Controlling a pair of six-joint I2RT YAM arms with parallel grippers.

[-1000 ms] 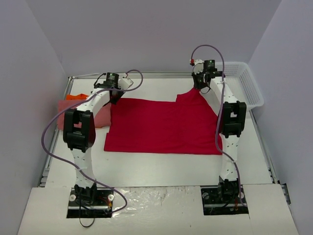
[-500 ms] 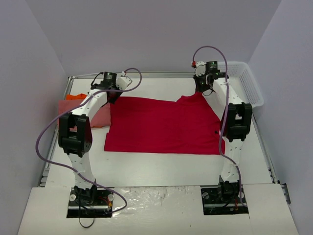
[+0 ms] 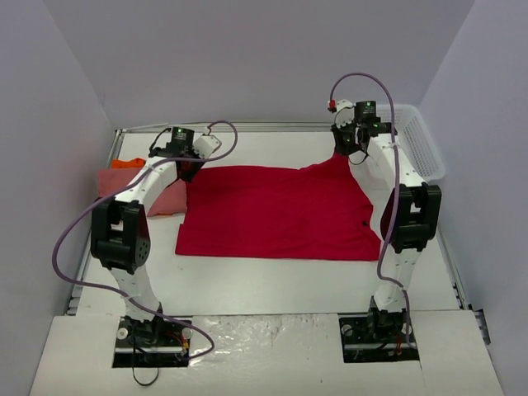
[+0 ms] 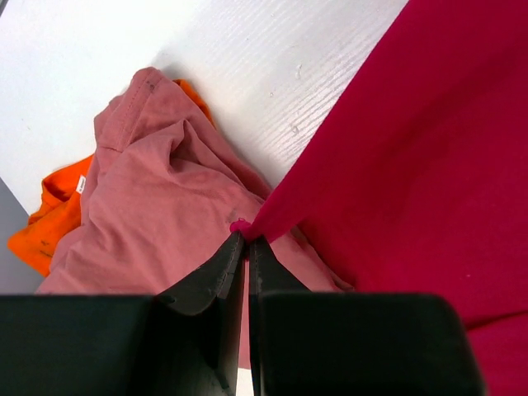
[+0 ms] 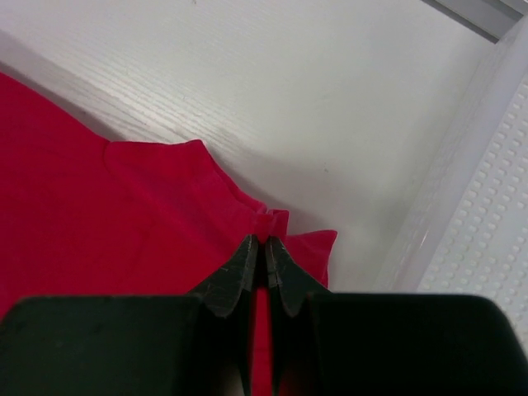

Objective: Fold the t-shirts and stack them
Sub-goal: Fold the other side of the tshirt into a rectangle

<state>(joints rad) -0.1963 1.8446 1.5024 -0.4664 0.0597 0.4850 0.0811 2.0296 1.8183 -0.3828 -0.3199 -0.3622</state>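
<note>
Clenched on far corners of red shirt [image 3: 272, 210] with left fingers [image 4: 216, 276] and right fingers [image 5: 235, 279]. Hemmed left by pink shirt [image 4: 148, 214], right by basket [image 3: 422, 150]; open worktop [image 3: 272, 282] along near edge.

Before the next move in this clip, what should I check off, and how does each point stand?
1. Left fingers shut on the red t-shirt's far left corner: ok.
2. Right fingers shut on its far right edge: ok.
3. Red t-shirt spread flat on the table: ok, apart from the pinched corners.
4. Pink t-shirt clear of the left grip: not ok, crumpled right beneath it, over the orange t-shirt.
5. Basket apart from the cloth: ok.
</note>
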